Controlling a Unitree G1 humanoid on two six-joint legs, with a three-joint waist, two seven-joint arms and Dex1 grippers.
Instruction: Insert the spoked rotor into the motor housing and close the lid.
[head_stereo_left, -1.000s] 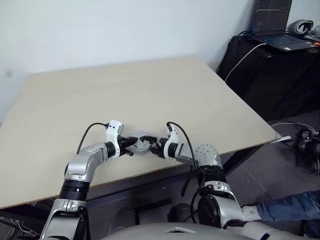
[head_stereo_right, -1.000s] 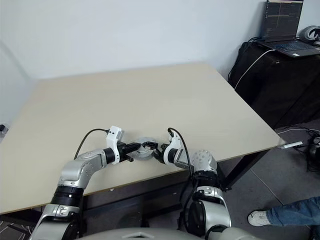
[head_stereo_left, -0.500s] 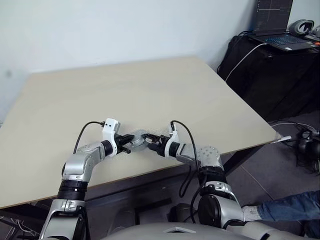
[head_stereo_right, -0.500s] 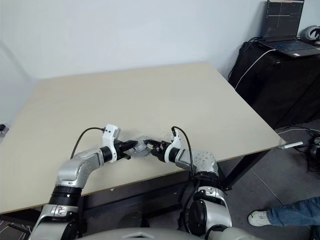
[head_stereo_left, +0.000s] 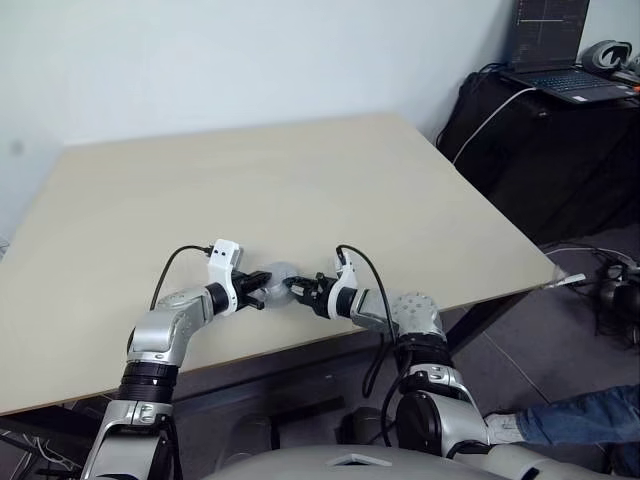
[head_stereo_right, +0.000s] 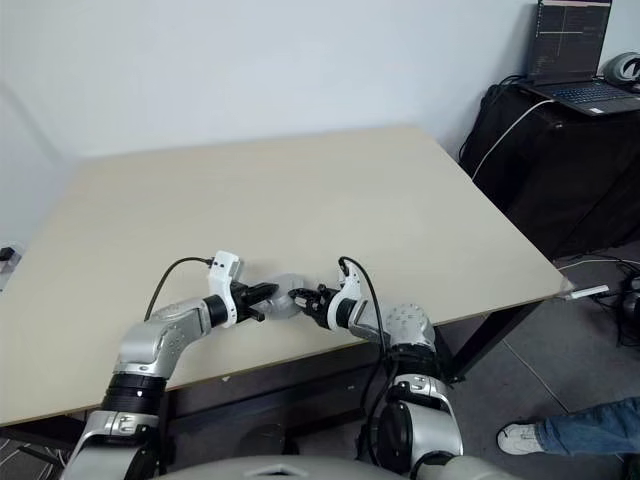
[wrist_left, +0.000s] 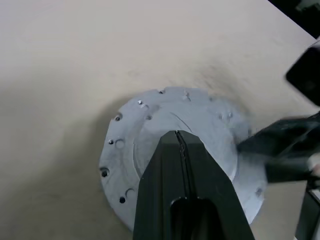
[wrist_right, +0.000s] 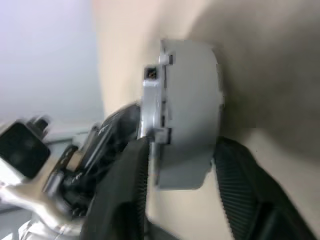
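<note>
The motor housing (wrist_right: 192, 110) is a short grey cylinder standing on the table near its front edge. The lid (wrist_left: 150, 115), a grey disc with small holes round its rim, lies flat on top of it. My left gripper (wrist_left: 180, 135) is shut, and its joined tips rest on the lid's raised centre. My right gripper (wrist_right: 181, 145) comes in from the other side with one finger over the lid and the other at the housing's underside. In the head views the two grippers meet at the grey disc (head_stereo_left: 279, 272). The spoked rotor is hidden.
The pale wooden table (head_stereo_left: 300, 170) stretches far back. Its front edge runs just below the grippers. At the back right a laptop (head_stereo_left: 552, 60) sits on a black stand with cables. A person's leg in jeans (head_stereo_left: 580, 415) lies on the floor at the lower right.
My right gripper's fingers have closed in from wide open onto the lid and underside of the housing. The left gripper has stayed shut on top of the lid.
</note>
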